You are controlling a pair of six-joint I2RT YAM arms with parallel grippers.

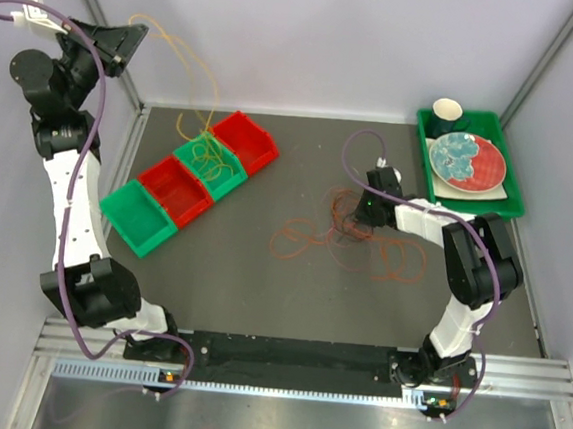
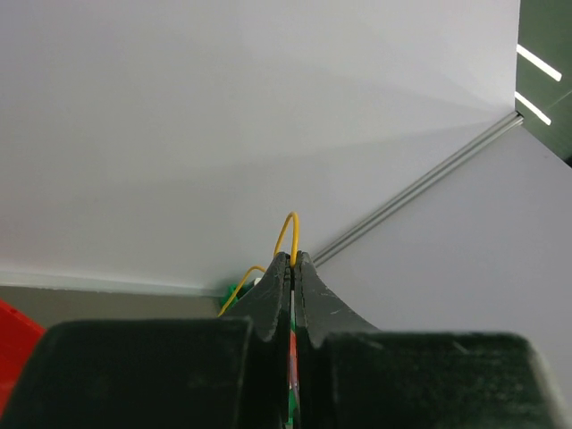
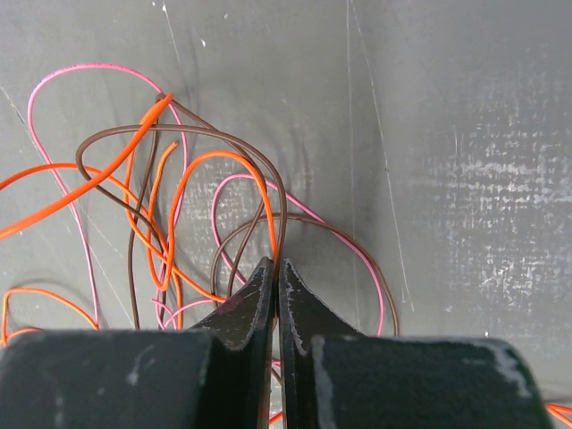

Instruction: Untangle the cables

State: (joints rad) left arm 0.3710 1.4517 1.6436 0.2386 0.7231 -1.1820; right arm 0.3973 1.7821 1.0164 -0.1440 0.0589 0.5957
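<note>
My left gripper (image 1: pixel 131 36) is raised high at the back left, shut on a thin yellow cable (image 2: pixel 289 228) that loops up out of its tips (image 2: pixel 293 257). That yellow cable (image 1: pixel 195 68) hangs down into a green bin (image 1: pixel 231 182), where more of it lies coiled. My right gripper (image 1: pixel 357 211) is down on the table over a tangle of cables (image 1: pixel 309 242). In the right wrist view its jaws (image 3: pixel 276 265) are shut, with a brown cable (image 3: pixel 179 132) and an orange cable (image 3: pixel 183 188) running in between the tips. A pink cable (image 3: pixel 80 70) loops through the same tangle.
A diagonal row of bins stands at the left: red (image 1: pixel 256 144), the green one, red (image 1: pixel 175 191) and green (image 1: pixel 135 219). At the back right, a green tray (image 1: pixel 480 120) holds a dark cup (image 1: pixel 448 112) and a red-and-blue plate (image 1: pixel 468 160).
</note>
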